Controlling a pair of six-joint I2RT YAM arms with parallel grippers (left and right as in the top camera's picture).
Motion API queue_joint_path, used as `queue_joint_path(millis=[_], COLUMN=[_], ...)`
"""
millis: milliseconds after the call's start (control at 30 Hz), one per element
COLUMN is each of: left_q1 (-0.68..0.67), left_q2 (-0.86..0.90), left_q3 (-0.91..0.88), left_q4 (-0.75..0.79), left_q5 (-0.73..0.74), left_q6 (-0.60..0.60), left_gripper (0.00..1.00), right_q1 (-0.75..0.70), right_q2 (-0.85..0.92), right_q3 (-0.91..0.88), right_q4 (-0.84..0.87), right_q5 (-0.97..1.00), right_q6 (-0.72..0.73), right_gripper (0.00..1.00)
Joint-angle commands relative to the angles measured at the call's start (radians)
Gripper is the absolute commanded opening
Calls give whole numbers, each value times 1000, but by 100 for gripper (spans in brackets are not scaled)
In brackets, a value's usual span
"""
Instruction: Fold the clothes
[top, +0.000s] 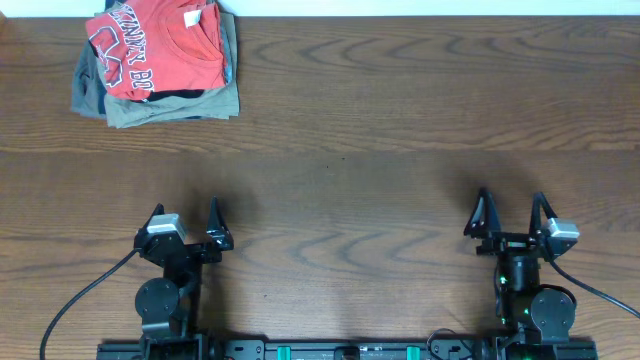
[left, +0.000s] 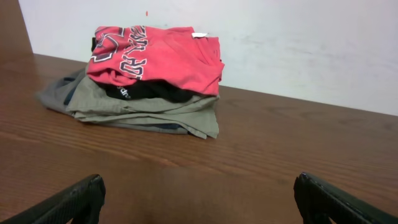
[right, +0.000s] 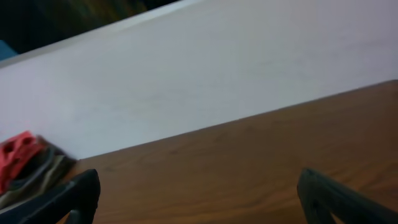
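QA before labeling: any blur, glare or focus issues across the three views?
Overhead: even light, no glare, table grain and T-shirt print clear. Left wrist: stack sharp, left tool dark and soft at the bottom edge. Right wrist: tilted, soft throughout; T-shirt just a red smear at far left.
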Motion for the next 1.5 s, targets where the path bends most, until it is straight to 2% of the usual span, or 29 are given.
queue_joint_path(millis=[0, 133, 267, 1467], left_q1=[-1, -1, -1, -1], left_q2=[-3, -3, -3, -3], left_q3=[-14, -14, -14, -14], left_q4=[-40, -40, -40, -40], left_q5=[10, 10, 10, 10], left_q6=[6, 6, 6, 6], left_gripper=[98, 98, 98, 98], right_q1=[16, 16, 16, 6], right_q2=[-9, -9, -9, -8], right_q3=[-2, -2, -2, -2], right_q4=[-20, -166, -187, -185], right_q5=[44, 44, -30, -35], right_q6=[-22, -62, -194, -176], right_gripper=[99, 99, 99, 99])
